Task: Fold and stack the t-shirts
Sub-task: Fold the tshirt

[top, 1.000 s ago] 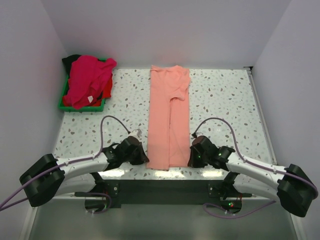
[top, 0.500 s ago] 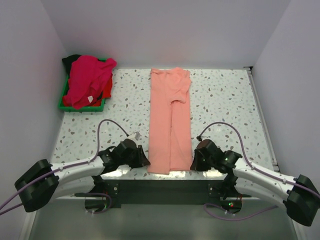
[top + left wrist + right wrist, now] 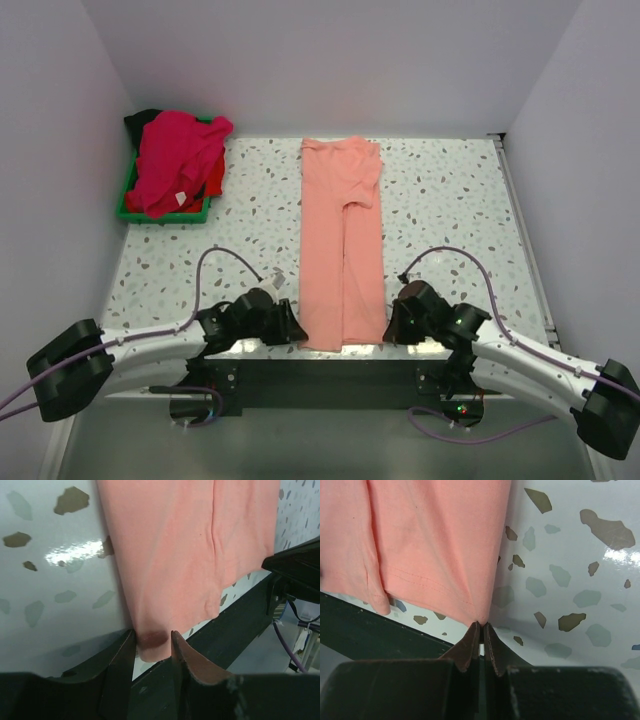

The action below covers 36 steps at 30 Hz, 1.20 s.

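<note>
the salmon-pink t-shirt [image 3: 342, 250] lies folded in a long strip from 12 to 6 o'clock on the table [image 3: 450, 200], the left gripper [image 3: 151, 647] around its 7 o'clock hem corner with jaws part open, the right gripper [image 3: 481, 630] nipping the 5 o'clock corner with jaws almost closed, more t-shirts [image 3: 175, 160] heaped at 10 o'clock.

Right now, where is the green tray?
In the top view, the green tray sits at the far left against the wall, under a magenta shirt and left of the salmon-pink shirt.
</note>
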Each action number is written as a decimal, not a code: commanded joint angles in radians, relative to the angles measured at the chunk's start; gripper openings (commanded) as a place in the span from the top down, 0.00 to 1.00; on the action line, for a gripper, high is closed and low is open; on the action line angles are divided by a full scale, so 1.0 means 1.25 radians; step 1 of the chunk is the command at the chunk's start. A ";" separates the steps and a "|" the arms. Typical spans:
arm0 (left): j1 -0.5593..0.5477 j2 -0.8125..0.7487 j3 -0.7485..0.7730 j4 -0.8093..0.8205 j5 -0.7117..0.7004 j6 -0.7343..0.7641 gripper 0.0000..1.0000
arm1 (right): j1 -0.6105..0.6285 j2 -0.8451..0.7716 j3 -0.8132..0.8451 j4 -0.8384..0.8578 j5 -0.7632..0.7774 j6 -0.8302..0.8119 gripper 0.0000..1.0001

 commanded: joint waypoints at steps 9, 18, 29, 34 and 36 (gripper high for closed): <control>-0.060 0.037 -0.037 0.026 -0.011 -0.066 0.73 | 0.004 -0.034 -0.006 -0.032 -0.021 0.019 0.96; -0.072 0.006 0.006 -0.015 -0.015 -0.056 1.00 | 0.004 -0.050 0.016 -0.036 -0.039 0.012 1.00; -0.122 -0.063 0.056 -0.115 -0.058 -0.058 1.00 | 0.007 -0.115 0.065 -0.097 -0.054 -0.003 1.00; -0.116 -0.011 0.121 -0.130 -0.115 -0.016 1.00 | 0.007 -0.058 0.129 -0.066 0.010 -0.039 1.00; -0.100 0.012 0.156 -0.129 -0.123 -0.001 1.00 | 0.005 -0.023 0.155 -0.053 0.034 -0.055 1.00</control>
